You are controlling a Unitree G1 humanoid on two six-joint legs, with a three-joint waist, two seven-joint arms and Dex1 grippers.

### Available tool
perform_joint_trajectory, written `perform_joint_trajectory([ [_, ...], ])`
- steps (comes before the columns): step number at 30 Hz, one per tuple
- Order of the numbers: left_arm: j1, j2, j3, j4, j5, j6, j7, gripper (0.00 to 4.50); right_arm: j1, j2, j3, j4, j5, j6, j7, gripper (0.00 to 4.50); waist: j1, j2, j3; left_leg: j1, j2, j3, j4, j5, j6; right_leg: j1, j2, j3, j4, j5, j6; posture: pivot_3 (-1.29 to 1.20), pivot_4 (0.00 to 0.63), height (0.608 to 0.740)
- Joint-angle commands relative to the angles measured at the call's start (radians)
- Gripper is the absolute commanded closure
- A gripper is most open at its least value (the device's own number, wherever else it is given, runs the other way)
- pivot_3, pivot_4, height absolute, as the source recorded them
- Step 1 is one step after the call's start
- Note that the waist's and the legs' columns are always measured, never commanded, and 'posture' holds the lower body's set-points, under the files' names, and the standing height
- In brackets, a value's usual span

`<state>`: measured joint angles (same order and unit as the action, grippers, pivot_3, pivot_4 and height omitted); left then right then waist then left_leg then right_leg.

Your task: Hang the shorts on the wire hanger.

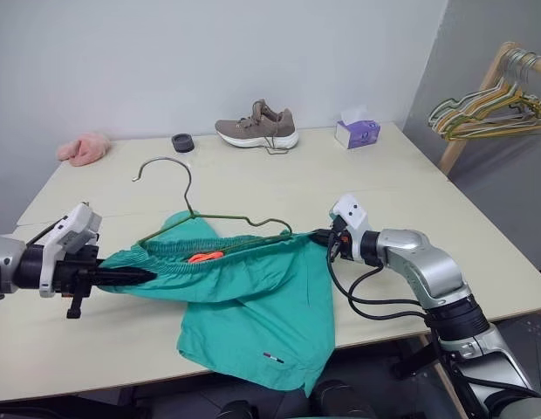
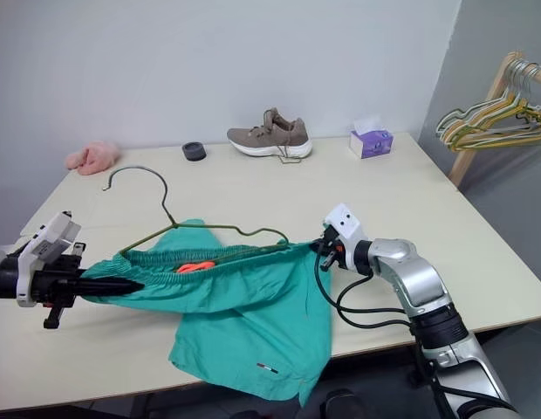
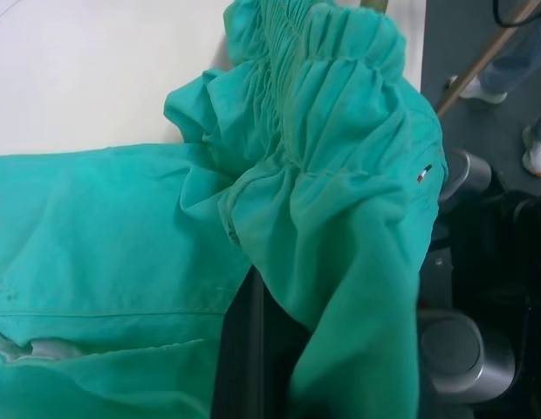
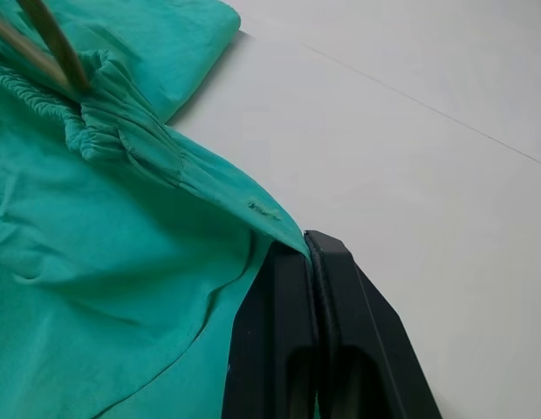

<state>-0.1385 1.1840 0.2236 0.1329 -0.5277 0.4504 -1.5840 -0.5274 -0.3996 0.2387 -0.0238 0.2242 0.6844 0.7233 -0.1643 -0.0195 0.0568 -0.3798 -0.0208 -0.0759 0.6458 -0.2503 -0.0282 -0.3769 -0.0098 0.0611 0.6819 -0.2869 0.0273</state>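
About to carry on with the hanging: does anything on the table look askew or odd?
Yes. The shorts droop over the table's front edge, stretched by the waistband between the left gripper and right gripper. The wire hanger sits tilted, its lower part inside the waistband. A lone shoe sits at the back.

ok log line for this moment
left gripper shut on shorts | right gripper shut on shorts | hanger in waistband

The lower bar of the wire hanger [image 1: 220, 229] is hidden inside the waistband of the shorts [image 1: 253, 301]. The tiny hem label [image 1: 272, 357] is too small to read. Cloth wraps the left end effector [image 1: 147, 276], leaving one finger outside. The hangers [image 1: 493, 112] on the rack are cut off by the picture's edge.
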Motion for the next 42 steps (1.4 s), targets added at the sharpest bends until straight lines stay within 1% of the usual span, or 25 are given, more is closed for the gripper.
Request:
perform_joint_trajectory([
  [1,-0.031,0.029,0.008,0.039,0.036,-0.016,0.013,4.5,-0.005,-0.033,-0.057,-0.01,-0.014,0.007,-0.035,4.45,0.0,0.0,0.0,0.0,0.0,0.0,0.0,0.0,0.0,0.0,0.0,0.0,0.0,0.0,0.0,-0.12,0.0,0.74],
  [5,-0.049,0.03,-0.009,0.065,0.064,-0.033,0.027,4.5,-0.004,-0.035,-0.058,-0.013,-0.013,0.008,-0.032,4.45,0.0,0.0,0.0,0.0,0.0,0.0,0.0,0.0,0.0,0.0,0.0,0.0,0.0,0.0,0.001,-0.12,0.0,0.74],
  [13,-0.034,0.042,-0.027,0.082,0.097,-0.068,0.024,4.5,0.0,-0.038,-0.06,-0.038,-0.007,0.017,-0.03,4.45,0.0,0.0,0.0,0.0,0.0,0.0,0.0,0.0,0.0,0.0,0.0,0.0,0.0,0.0,0.0,-0.12,0.0,0.74],
  [17,-0.028,0.041,-0.018,0.052,0.069,-0.036,0.009,4.5,-0.006,-0.023,-0.072,-0.018,-0.008,0.032,-0.054,4.45,0.0,0.0,0.0,0.0,0.0,0.0,0.0,0.0,0.0,0.0,0.0,0.0,0.0,0.0,0.0,-0.12,0.0,0.74],
  [21,-0.04,0.019,0.014,-0.008,-0.019,0.089,0.026,4.5,-0.013,-0.012,-0.063,0.01,-0.026,0.017,-0.085,4.45,0.0,0.0,0.0,0.0,0.0,0.0,0.0,0.0,0.0,0.0,0.0,0.0,0.0,0.0,0.0,-0.12,0.0,0.74],
  [24,-0.04,0.012,0.028,-0.044,-0.061,0.145,0.04,4.5,-0.017,-0.007,-0.055,0.026,-0.036,0.002,-0.106,4.45,-0.001,0.0,0.0,0.0,0.0,0.0,0.0,0.0,0.0,0.0,0.0,0.0,0.0,0.0,0.001,-0.12,0.0,0.74],
  [27,-0.033,0.02,0.033,-0.066,-0.071,0.163,0.042,4.5,-0.017,-0.005,-0.054,0.036,-0.038,-0.008,-0.117,4.45,-0.001,0.0,0.0,0.0,0.0,0.0,0.0,0.0,0.0,0.0,0.0,0.0,0.0,0.0,0.001,-0.12,0.0,0.74],
  [34,0.004,0.045,0.02,-0.057,-0.018,0.107,0.034,4.5,-0.016,-0.016,-0.06,0.041,-0.033,-0.014,-0.116,4.45,-0.001,0.0,0.0,0.0,0.0,0.0,0.0,0.0,0.0,0.0,0.0,0.0,0.0,0.0,0.0,-0.12,0.0,0.74],
  [42,-0.019,0.032,0.002,-0.017,0.03,0.066,0.068,4.5,-0.012,-0.03,-0.062,0.015,-0.025,-0.009,-0.106,4.45,-0.001,0.0,0.0,0.0,0.0,0.0,0.0,0.0,0.0,0.0,0.0,0.0,0.0,0.0,0.0,-0.12,0.0,0.74],
])
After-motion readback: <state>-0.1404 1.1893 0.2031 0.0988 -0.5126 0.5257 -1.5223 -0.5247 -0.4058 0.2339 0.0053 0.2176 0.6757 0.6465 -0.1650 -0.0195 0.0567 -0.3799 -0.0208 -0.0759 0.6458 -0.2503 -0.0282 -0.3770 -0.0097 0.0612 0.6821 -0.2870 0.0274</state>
